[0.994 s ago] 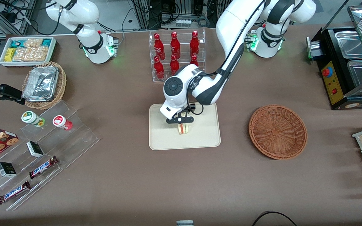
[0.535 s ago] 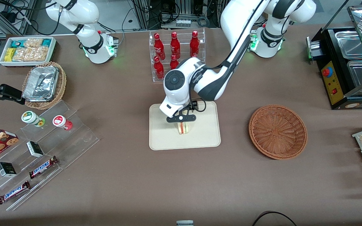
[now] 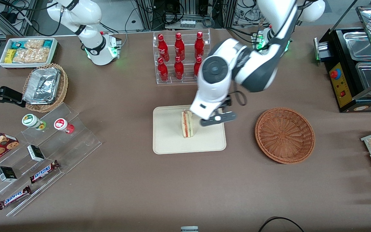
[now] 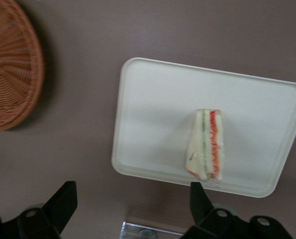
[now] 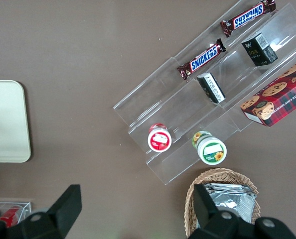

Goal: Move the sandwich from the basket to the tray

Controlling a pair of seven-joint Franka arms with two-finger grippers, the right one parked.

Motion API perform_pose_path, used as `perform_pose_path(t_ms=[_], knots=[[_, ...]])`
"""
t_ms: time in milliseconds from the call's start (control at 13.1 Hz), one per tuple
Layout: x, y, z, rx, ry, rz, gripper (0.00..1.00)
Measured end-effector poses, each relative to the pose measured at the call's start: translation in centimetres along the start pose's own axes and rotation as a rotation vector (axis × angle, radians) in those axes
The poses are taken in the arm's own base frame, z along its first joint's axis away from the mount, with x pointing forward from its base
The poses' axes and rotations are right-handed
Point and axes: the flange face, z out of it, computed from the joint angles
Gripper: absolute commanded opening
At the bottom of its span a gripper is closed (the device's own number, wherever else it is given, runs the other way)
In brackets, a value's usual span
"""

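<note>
- Brown cloth covers the tabletop (image 3: 134,180), with a rack of red bottles (image 3: 180,58) standing farther from the front camera than the tray.
- The cream tray (image 3: 169,141) lies flat near the middle of the tabletop, and the sandwich (image 3: 187,124) stands on it on its edge, its red and green filling stripes facing up.
- In the left wrist view the sandwich (image 4: 207,144) sits inside the tray (image 4: 153,114), close to one long rim, with nothing touching it.
- The pincer (image 3: 217,118) hangs above the tray's edge on the side toward the basket, raised clear of the sandwich and holding nothing.
- Its fingers (image 4: 63,199) are spread wide apart in the left wrist view, with bare tabletop and the tray rim showing between them.
- The reddish-brown wicker basket (image 3: 284,135) rests on the tabletop toward the working arm's end, apart from the tray, its bowl holding nothing; its rim (image 4: 13,64) shows in the left wrist view too.
</note>
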Motion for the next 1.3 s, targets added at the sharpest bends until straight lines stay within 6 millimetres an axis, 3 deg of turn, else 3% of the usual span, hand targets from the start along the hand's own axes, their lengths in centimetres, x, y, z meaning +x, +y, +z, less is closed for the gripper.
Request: perform_pose_path(t_ms=[306,764,994,1299], knots=[[3.2,-8.2,-4.8,-0.016,-0.010,-0.048,1.00],[5.1,-18.5,-9.7,-0.022,-0.046,0.005,1.00],[5.4,-23.1,-11.4,-0.033,-0.054,0.032,1.00],[4.3,-28.2,-12.1,-0.050,-0.056,0.067,1.00]])
